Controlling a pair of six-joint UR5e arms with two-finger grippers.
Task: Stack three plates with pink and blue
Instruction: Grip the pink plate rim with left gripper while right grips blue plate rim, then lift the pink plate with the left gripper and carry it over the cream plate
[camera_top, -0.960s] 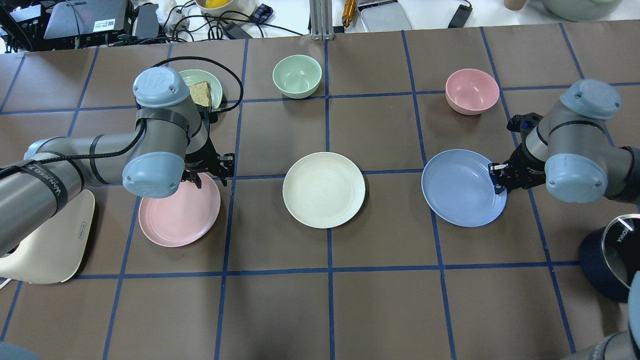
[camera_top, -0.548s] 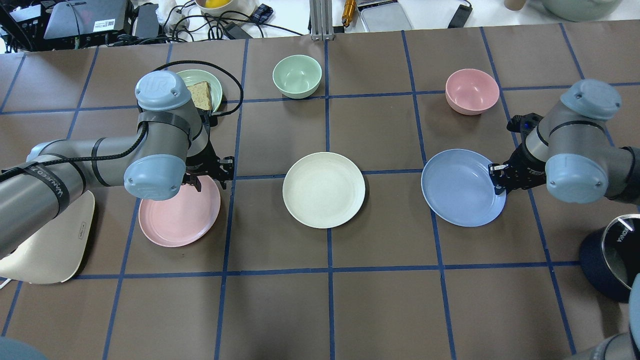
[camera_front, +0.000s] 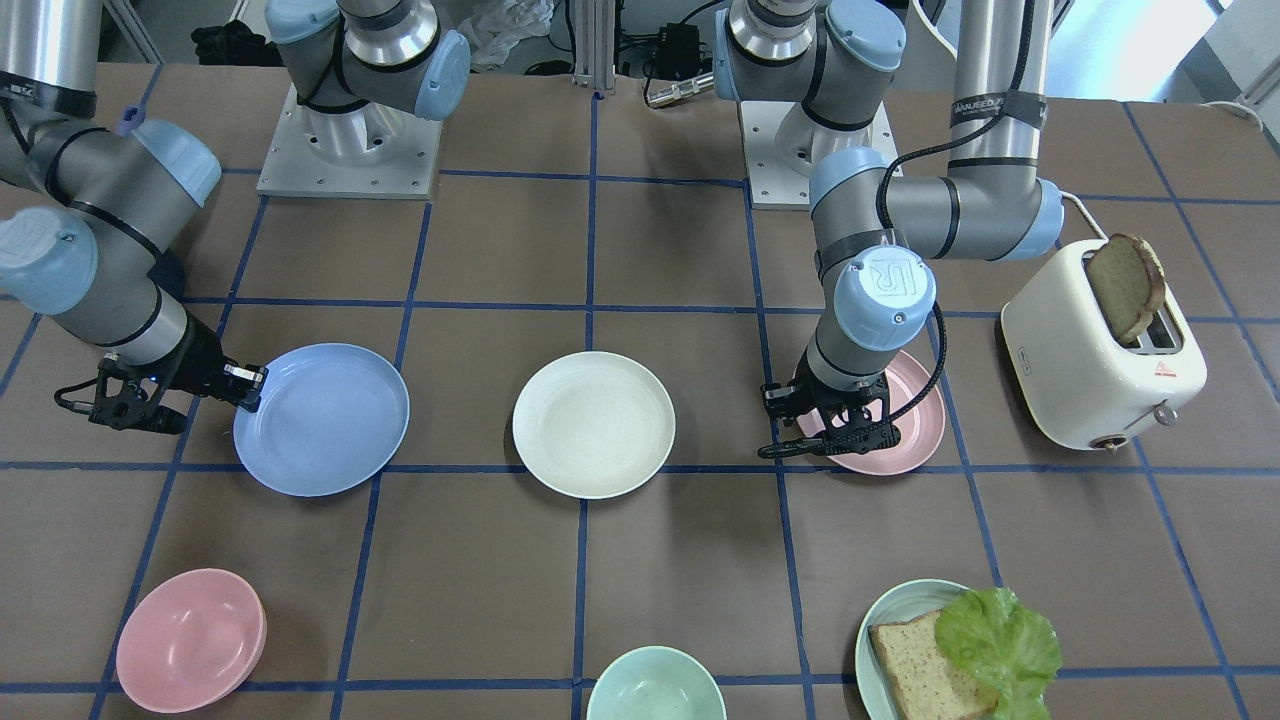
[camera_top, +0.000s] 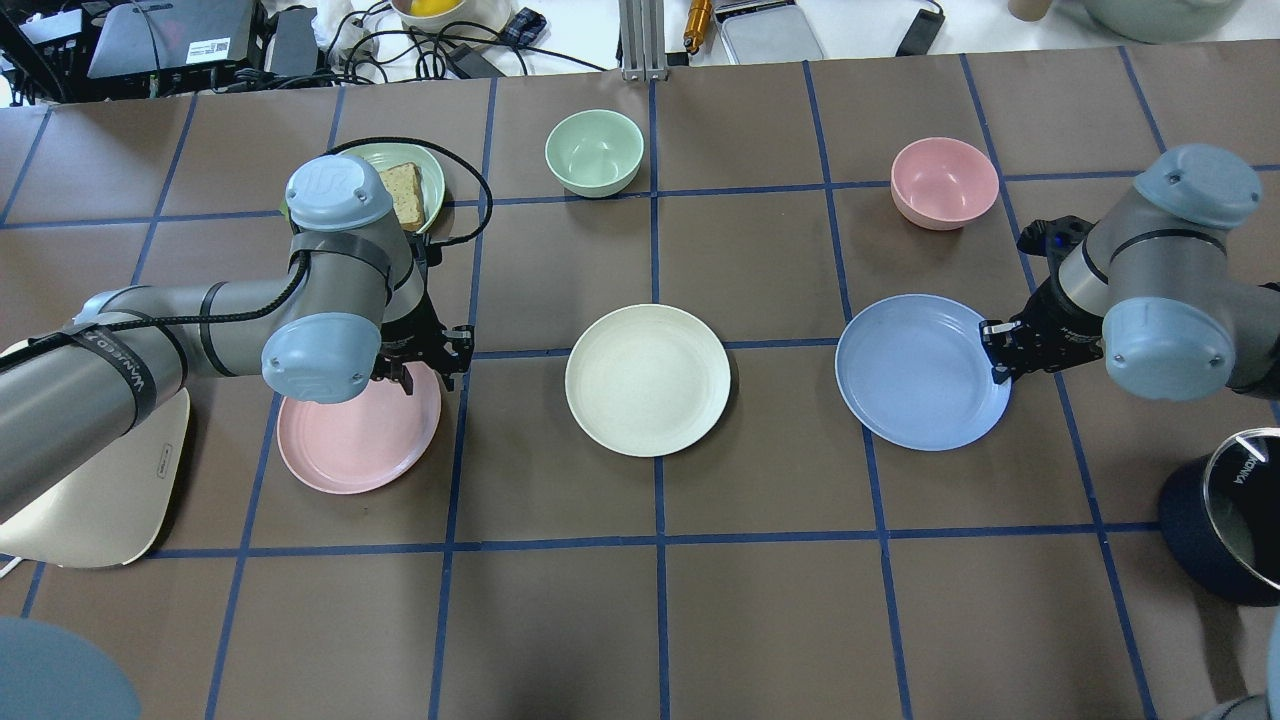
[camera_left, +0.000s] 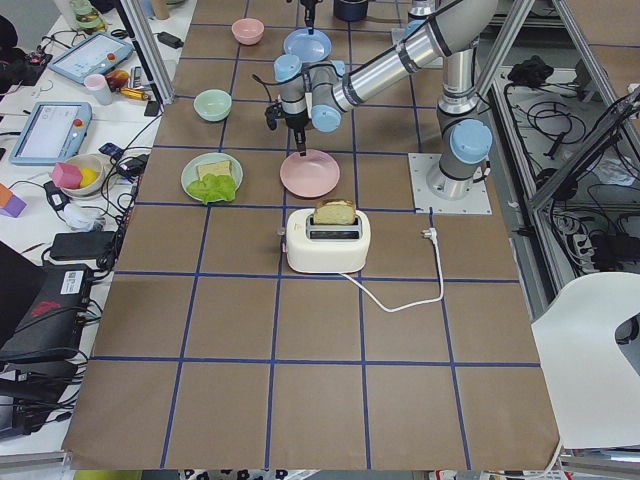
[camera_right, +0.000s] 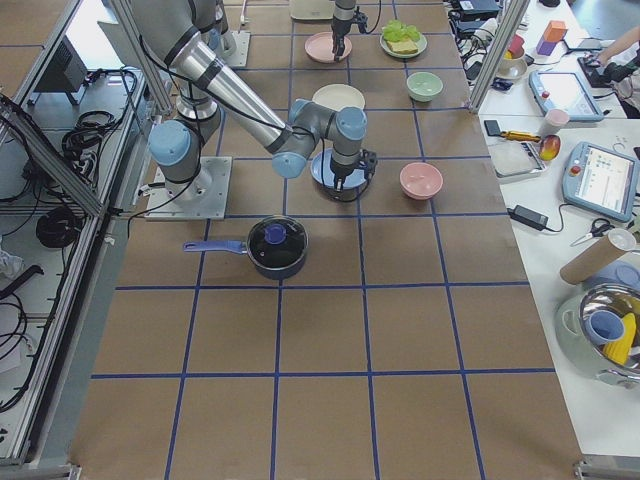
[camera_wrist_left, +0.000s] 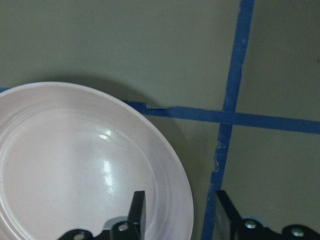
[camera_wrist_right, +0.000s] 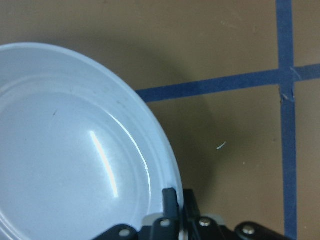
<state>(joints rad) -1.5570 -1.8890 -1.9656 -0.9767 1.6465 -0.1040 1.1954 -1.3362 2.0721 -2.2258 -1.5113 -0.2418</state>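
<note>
Teal plate (camera_front: 903, 593) carrying bread (camera_front: 915, 665) and lettuce (camera_front: 1000, 640), pink plate (camera_top: 350, 440), cream plate sitting rim-up in a row on tabletop (camera_top: 760, 600), blue plate held rim-up just above it, left end effector (camera_wrist_left: 178, 202) straddling pink rim, jaws apart, right end effector (camera_wrist_right: 176, 197) clamping blue plate's rim.

pink plate (camera_wrist_left: 75, 165): at the left claw (camera_wrist_left: 179, 206) tips, smooth, dull sheen with small glints
blue plate (camera_wrist_right: 75, 150): at the right claw (camera_wrist_right: 179, 196) tips, smooth, soft glossy streak
cream plate (camera_top: 647, 380): between the claws, matt, faintly speckled
table cover (camera_top: 760, 600): under both claws, matt brown, paper-like
</note>
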